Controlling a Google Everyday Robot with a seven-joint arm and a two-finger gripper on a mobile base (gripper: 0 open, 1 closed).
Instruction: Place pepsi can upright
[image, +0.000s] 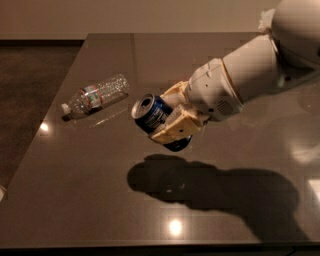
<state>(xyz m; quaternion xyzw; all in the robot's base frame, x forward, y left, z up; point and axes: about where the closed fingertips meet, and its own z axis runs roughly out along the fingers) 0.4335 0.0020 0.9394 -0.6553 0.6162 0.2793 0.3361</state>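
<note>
The pepsi can (151, 114) is dark blue with a silver top that faces left and a little up. It is held tilted in the air above the middle of the dark table (100, 195). My gripper (170, 117) is shut on the can, with its cream fingers (172, 129) clamped on its sides. The white arm reaches in from the upper right. The can's shadow falls on the table below it.
A clear plastic bottle (95, 96) lies on its side at the table's left, cap toward the left edge. The table's left edge drops to a dark floor (30, 85). The green-and-white can is hidden behind the arm.
</note>
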